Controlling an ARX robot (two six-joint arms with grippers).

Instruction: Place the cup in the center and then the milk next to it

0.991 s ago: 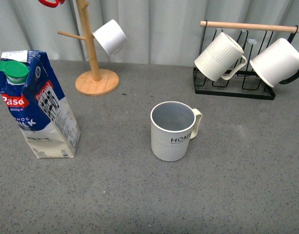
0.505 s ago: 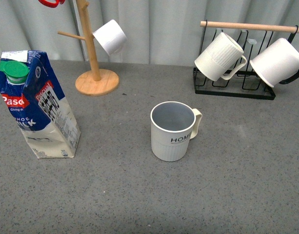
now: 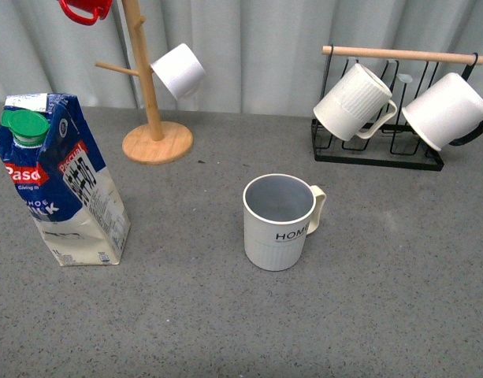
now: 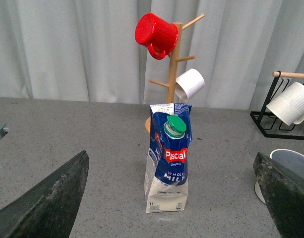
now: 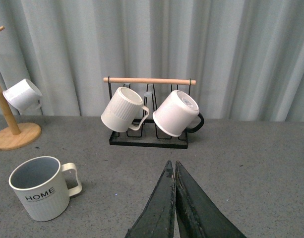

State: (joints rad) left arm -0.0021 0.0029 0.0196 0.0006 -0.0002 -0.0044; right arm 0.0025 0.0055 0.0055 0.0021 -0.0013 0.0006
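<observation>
Nearest us, our left gripper (image 4: 170, 154) stands wide open and empty, its two dark fingers flanking the Pascal milk carton (image 3: 64, 189) in the left wrist view. Our right gripper (image 5: 172, 171) is pressed closed on nothing. The carton stands upright at the left edge of the front view, well apart from the HOME cup (image 3: 279, 224). The cup sits mid-frame on the grey table (image 3: 225, 339), so we judge the cup step done and the milk move not yet begun. The carton is tall and its walls look soft, so we think a hard squeeze could buckle it and a high pinch could tip it. Swinging it rightward too low could knock the cup off centre. Reaching too deep risks striking the wooden mug tree (image 3: 150, 118) behind it, at upper left.
</observation>
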